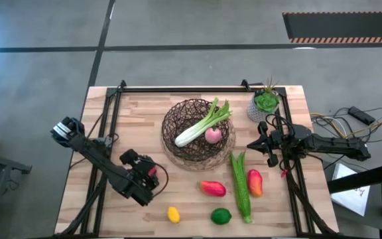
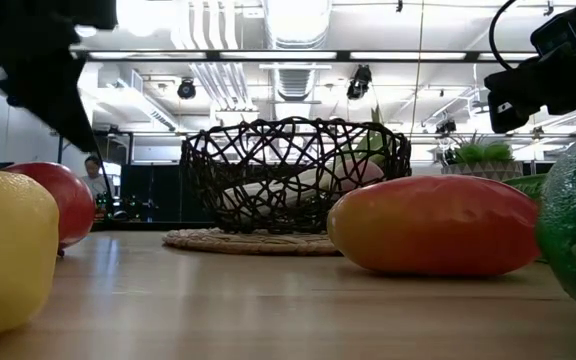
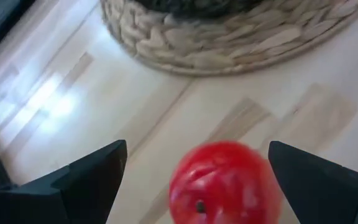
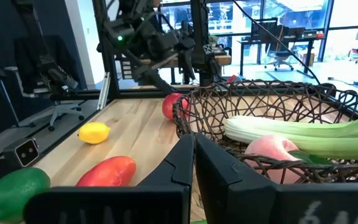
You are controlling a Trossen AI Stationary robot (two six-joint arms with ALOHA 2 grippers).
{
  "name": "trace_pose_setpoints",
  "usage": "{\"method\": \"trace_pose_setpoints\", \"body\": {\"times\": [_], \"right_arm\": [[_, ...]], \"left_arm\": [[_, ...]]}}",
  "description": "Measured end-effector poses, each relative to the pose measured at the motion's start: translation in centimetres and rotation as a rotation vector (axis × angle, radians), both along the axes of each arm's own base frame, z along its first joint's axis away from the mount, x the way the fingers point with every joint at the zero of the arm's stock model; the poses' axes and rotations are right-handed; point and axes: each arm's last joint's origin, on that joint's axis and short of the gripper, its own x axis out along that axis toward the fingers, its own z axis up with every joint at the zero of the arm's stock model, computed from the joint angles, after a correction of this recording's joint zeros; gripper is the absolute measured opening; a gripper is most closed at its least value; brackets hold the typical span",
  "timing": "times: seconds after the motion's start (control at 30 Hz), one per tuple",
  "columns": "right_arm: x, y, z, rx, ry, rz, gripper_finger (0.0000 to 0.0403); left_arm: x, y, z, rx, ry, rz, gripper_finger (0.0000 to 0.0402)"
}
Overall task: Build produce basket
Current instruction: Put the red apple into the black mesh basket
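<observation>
While you look along the desk from its near edge, you meet the yellow lemon and the green lime first, lying apart on the wood. Just behind them lie the red-orange fruit, the long green vegetable and a second red-orange fruit, which touches that vegetable's right side. To your left, the left gripper hangs low with its fingers spread wide, and a red fruit sits between them on the desk, ungripped. Farther back stands the basket, holding the pale green celery stalk and a pink fruit. Right of the basket, the right gripper hovers with its fingers pressed together, empty. Beyond it sits a potted plant.
</observation>
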Motion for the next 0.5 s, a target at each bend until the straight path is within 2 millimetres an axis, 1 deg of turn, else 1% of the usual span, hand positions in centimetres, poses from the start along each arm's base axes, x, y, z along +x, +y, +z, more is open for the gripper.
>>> {"method": "trace_pose_setpoints", "body": {"times": [0.3, 0.5], "right_arm": [[0.0, 0.0, 0.0, 0.0, 0.0, 0.0, 0.0009], [0.0, 0.0, 0.0, 0.0, 0.0, 0.0, 0.0009]], "left_arm": [[-2.0, 1.4, -2.5, 0.023, 0.108, 0.077, 0.0374], [-3.4, 2.4, -2.6, 0.076, 0.158, 0.2, 0.0374]]}}
